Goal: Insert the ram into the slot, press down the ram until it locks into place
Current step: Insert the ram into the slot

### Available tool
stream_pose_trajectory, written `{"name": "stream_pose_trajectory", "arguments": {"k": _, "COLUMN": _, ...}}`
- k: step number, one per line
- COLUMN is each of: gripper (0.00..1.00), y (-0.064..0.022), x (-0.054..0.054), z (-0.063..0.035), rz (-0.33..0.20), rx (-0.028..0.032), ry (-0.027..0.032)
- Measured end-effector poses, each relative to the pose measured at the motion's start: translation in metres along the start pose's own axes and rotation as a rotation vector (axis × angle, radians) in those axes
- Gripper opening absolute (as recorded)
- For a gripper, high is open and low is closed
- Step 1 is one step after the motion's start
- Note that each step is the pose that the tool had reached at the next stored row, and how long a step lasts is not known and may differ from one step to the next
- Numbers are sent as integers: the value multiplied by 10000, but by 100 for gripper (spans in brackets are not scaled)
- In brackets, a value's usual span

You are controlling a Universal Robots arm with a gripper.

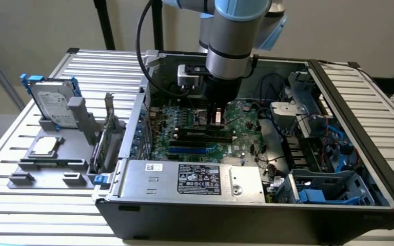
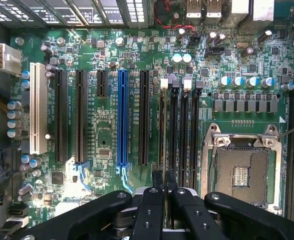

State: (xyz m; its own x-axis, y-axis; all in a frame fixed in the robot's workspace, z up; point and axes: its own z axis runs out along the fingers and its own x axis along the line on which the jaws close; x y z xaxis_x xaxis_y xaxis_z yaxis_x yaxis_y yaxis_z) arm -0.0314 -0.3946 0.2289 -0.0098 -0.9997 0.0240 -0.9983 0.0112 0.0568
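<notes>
In the wrist view my gripper (image 2: pixel 164 176) has its two black fingers (image 2: pixel 157 181) drawn close around a thin edge, the ram (image 2: pixel 163 130), seen edge-on. The ram runs along the slot (image 2: pixel 163 150), the one of four parallel black sockets that lies nearest the blue slot. The neighbouring sockets (image 2: pixel 184 130) show pale clips at their far ends. I cannot tell how deep the ram sits. In the exterior view the gripper (image 1: pixel 215 119) reaches straight down into the open computer case, just above the black slots (image 1: pixel 200 135) on the green motherboard (image 1: pixel 183 115).
A blue slot (image 2: pixel 121 117), black expansion slots and a white slot (image 2: pixel 37 115) lie on one side of the ram; the open processor socket (image 2: pixel 242 170) lies on the other. A silver power supply (image 1: pixel 190 178) fronts the case. A hard drive (image 1: pixel 52 105) and an upright grey card (image 1: pixel 108 128) stand on the exterior view's left.
</notes>
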Motion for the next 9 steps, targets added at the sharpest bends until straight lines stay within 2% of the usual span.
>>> {"name": "stream_pose_trajectory", "arguments": {"k": 9, "gripper": 13, "y": -1, "x": -1, "z": 21, "rz": -1, "rx": 1, "ry": -1}}
